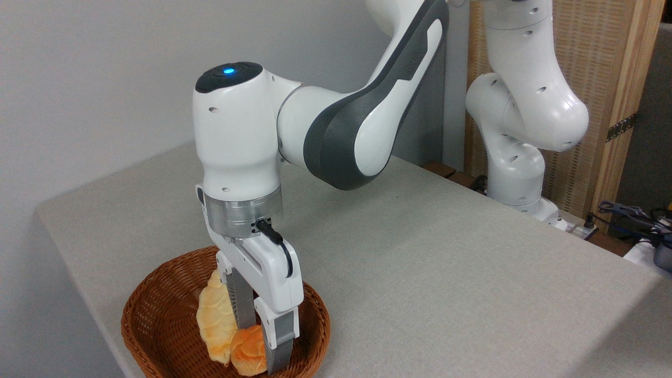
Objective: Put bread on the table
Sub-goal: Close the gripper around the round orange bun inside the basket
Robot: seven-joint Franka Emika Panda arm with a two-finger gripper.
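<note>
Gripper point(261, 336) down in basket point(157, 320).
Fingers either side of bun point(247, 354), beside pale loaf point(215, 320); basket sat on table point(446, 262).

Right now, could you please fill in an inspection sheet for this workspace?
Surface: table under grey-beige cloth, mostly bare.
Job's things: bun in the basket, beside the pale loaf.
Clutter: nothing seen on the cloth besides the basket.
Hand: hand lowered into the basket, fingers either side of the bun; whether they press it, cannot tell.
Cables: black cable looped at the wrist; loose wires off the table's far right.
Surroundings: grey wall behind; woven screen behind the arm's base.
</note>
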